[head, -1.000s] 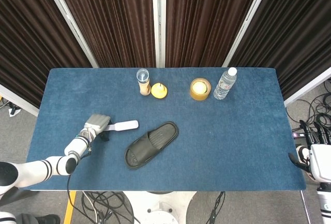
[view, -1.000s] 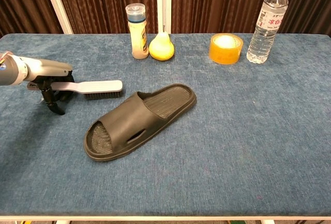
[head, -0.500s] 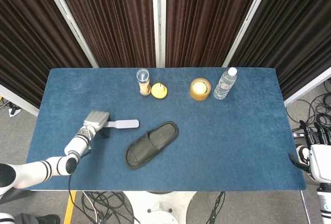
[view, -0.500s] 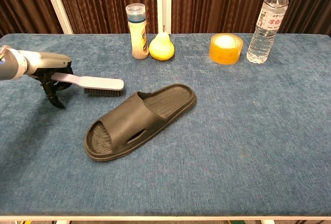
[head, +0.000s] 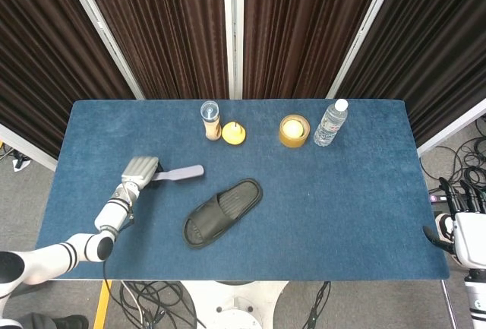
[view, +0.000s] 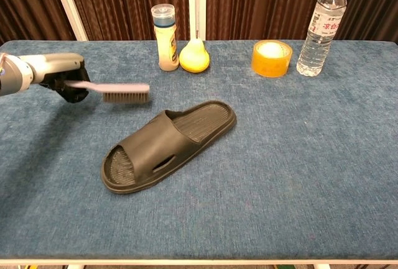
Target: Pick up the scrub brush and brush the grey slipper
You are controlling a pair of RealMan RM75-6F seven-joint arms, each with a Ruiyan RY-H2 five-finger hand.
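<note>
My left hand [head: 140,170] has the brush [view: 118,91] by its handle, fingers wrapped round the grip end, bristle head sticking out to the right. In chest view the brush looks level, bristles down, above the cloth near the table's [head: 342,192] left side. Slipper [head: 222,212] lies flat mid-table, heel end pointing up-right, toe end toward me; brush is up-left of it and apart from it, no contact.

Right hand [head: 465,226] sits off the table's right edge, low in head view only; fingers point up, nothing in it as far as I can see, but can't tell how far it's spread.

Along the back edge, L to R: small bottle [view: 164,37], yellow pear-shaped thing [view: 194,56] just beside it, tape roll [view: 272,58], water bottle [view: 320,27].
</note>
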